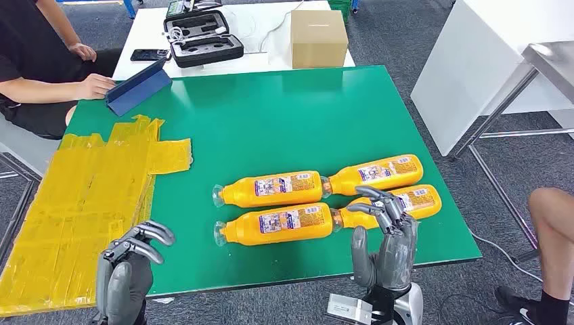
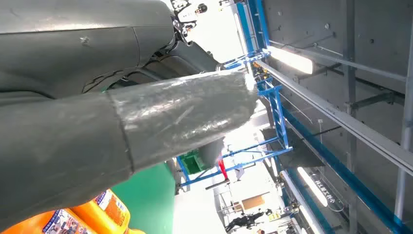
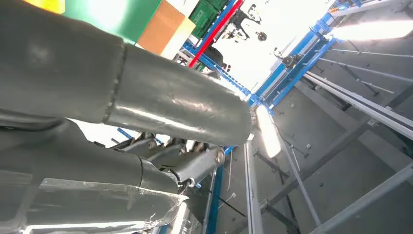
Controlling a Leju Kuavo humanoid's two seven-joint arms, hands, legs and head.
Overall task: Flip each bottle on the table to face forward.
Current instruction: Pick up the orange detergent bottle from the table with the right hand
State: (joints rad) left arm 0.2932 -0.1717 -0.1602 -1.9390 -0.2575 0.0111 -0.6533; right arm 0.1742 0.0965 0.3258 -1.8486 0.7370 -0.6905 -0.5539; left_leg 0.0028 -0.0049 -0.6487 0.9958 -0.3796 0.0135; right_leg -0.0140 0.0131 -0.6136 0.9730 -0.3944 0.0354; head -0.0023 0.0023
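Orange bottles are lying on their sides on the green table (image 1: 271,115), four of them in two rows of two, labels facing up. The back-left bottle (image 1: 271,189) is lying with its clear end pointing left, and the back-right bottle (image 1: 379,172) is sitting just beside it, nearly end to end. The front-left bottle (image 1: 277,225) is lying parallel below, and the front-right bottle (image 1: 416,201) is partly hiding behind the right hand (image 1: 386,247).

That right hand is hovering over the table's near edge with its palm upright and fingers curling forward above the front-right bottle; it is holding nothing, and whether the fingertips are touching the bottle is unclear. The left hand (image 1: 128,267) is hovering at the near-left corner, fingers loosely curled and apart, gripping nothing, well apart from the bottles.

Yellow tape patches (image 1: 88,203) are covering the table's left side. A seated person (image 1: 40,68) is resting a hand by a blue tablet case (image 1: 139,88). A cardboard box (image 1: 318,37) is standing on the white table behind.
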